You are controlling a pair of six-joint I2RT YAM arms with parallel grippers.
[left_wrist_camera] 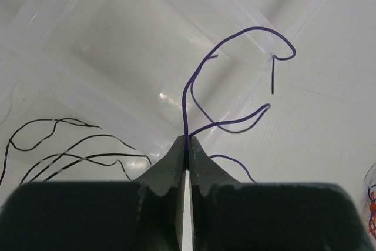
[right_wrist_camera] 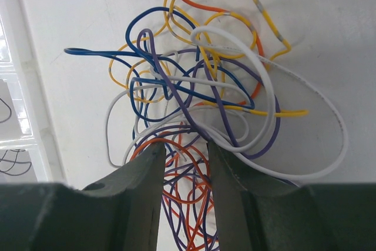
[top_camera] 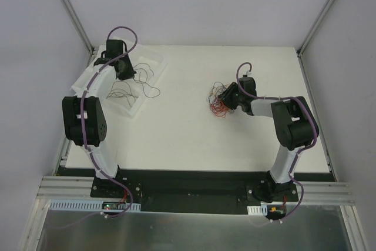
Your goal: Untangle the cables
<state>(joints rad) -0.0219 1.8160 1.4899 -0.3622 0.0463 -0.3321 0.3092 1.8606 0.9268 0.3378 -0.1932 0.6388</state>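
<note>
A clear tray lies on the white table, with several loose black wires curling across its floor. The left gripper hangs over the tray with its jaws clenched on a single purple wire. In the overhead view the left arm covers part of the tray's end nearest that arm's base, so the rim there is partly hidden. The remaining cables form a tangle on the table, well apart from the tray on the right arm's side. The right gripper sits at the edge of the tangle farther from the tray and covers that edge from above. Its jaws stand partway apart, straddling orange and purple strands with none visibly pinched. From overhead the strands are too fine to follow singly. From the right wrist the lower part of the tangle disappears behind the fingers. From the left wrist only a sliver of the tangle shows, cut off at the picture's edge. The purple wire runs straight out from the left fingertips over the tray's floor. Farther out it bends over into an open hook, with both loose ends curling free. The tangle is a roundish clump with no clear long axis. Its yellow and white loops fan out away from the right gripper, and one narrow blue loop points toward the tray.
</note>
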